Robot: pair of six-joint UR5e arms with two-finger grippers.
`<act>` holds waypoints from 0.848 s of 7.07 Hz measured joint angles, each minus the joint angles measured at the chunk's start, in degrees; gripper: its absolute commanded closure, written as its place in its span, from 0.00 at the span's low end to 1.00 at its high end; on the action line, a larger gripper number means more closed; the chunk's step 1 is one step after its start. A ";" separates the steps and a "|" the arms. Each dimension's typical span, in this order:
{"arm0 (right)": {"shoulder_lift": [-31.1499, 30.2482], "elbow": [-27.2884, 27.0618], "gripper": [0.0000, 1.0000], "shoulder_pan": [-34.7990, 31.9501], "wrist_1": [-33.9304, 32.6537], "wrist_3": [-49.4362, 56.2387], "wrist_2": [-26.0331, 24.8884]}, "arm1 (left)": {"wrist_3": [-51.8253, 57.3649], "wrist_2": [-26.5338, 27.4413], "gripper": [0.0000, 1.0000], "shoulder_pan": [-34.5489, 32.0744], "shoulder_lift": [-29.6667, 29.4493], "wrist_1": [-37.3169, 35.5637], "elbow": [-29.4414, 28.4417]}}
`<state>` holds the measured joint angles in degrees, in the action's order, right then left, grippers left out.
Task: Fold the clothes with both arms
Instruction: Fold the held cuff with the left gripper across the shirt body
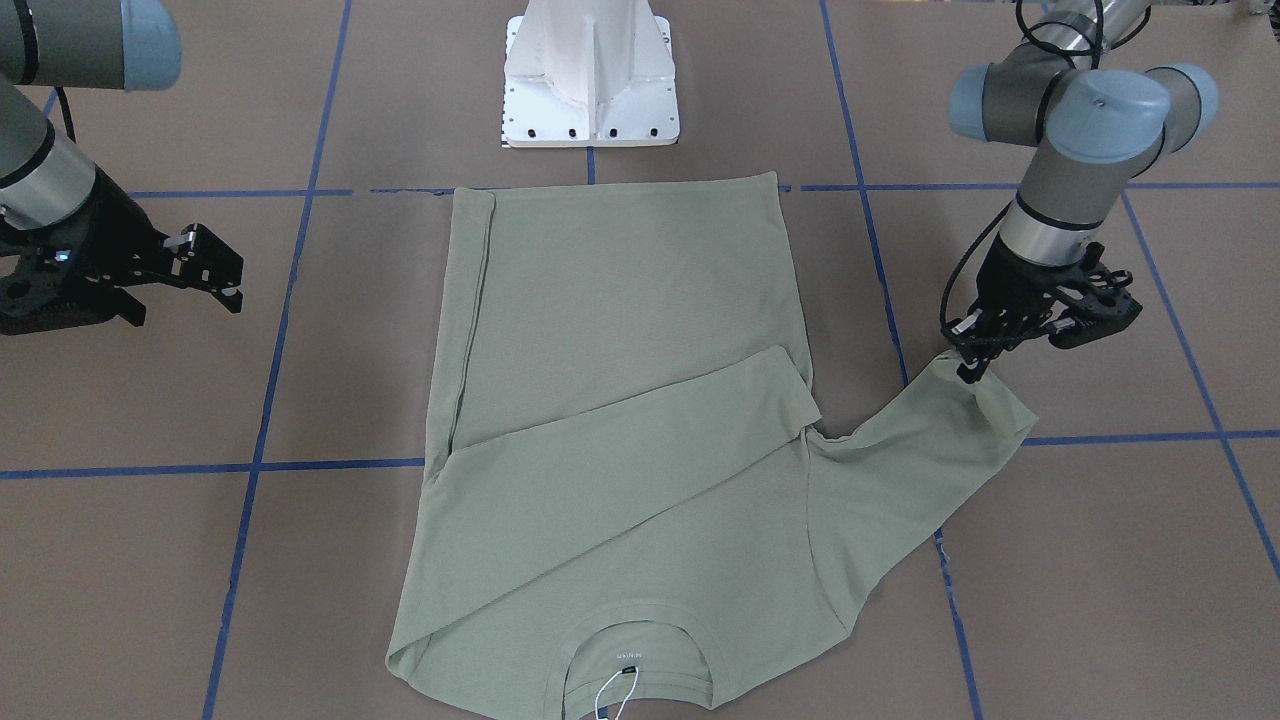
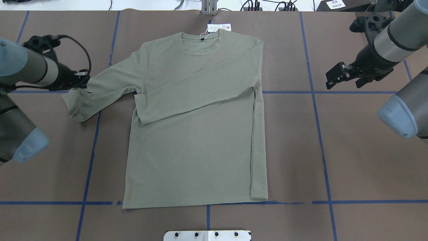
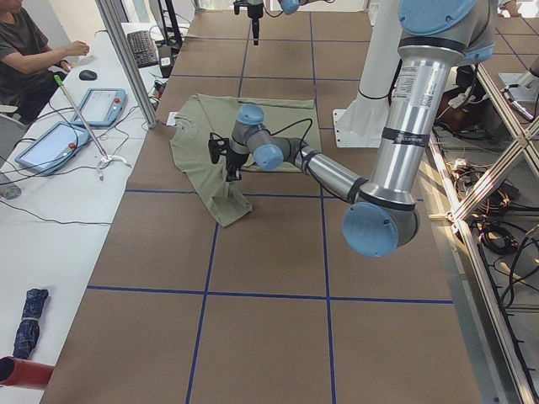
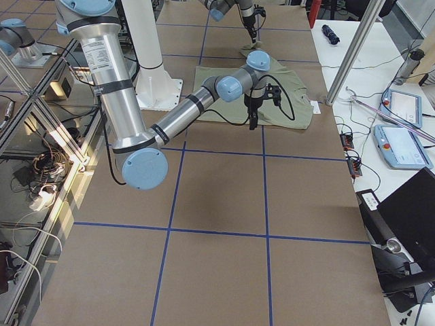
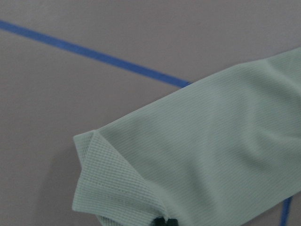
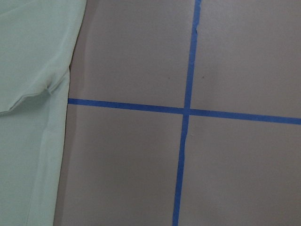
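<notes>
The sage-green long-sleeved shirt (image 2: 197, 134) lies flat on the brown table, collar on the far side, with its white hang tag (image 2: 219, 27) beside the collar. One sleeve is folded across the chest (image 2: 194, 90). The other sleeve (image 2: 97, 93) stretches out toward my left arm. My left gripper (image 1: 967, 368) is shut on that sleeve's edge near the cuff (image 5: 117, 188), which is slightly raised and curled. My right gripper (image 1: 185, 290) is open and empty, hovering above bare table beside the shirt, also seen from overhead (image 2: 344, 82).
The white pedestal base (image 1: 590, 80) stands just behind the shirt's hem. Blue tape lines (image 6: 186, 110) grid the table. A seated operator (image 3: 25, 50) and tablets (image 3: 50, 143) are at a side table past the collar end.
</notes>
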<state>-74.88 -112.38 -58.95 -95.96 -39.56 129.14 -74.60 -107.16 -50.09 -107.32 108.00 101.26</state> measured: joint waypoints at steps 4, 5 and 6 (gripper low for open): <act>-8.90 -0.68 0.00 -6.18 0.55 8.89 2.10 | -5.24 -0.24 1.00 0.89 -33.58 -6.50 -19.46; -10.85 -0.62 0.00 -8.26 0.57 12.12 2.96 | -8.83 -0.26 1.00 3.87 -39.82 -6.41 -22.78; -12.00 -0.49 0.00 -9.63 0.54 14.14 3.42 | -12.80 -0.15 1.00 7.77 -43.69 -6.22 -24.18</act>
<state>-86.88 -112.88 -68.59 -95.42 -25.42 132.57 -87.39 -107.31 -42.32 -151.01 101.78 77.08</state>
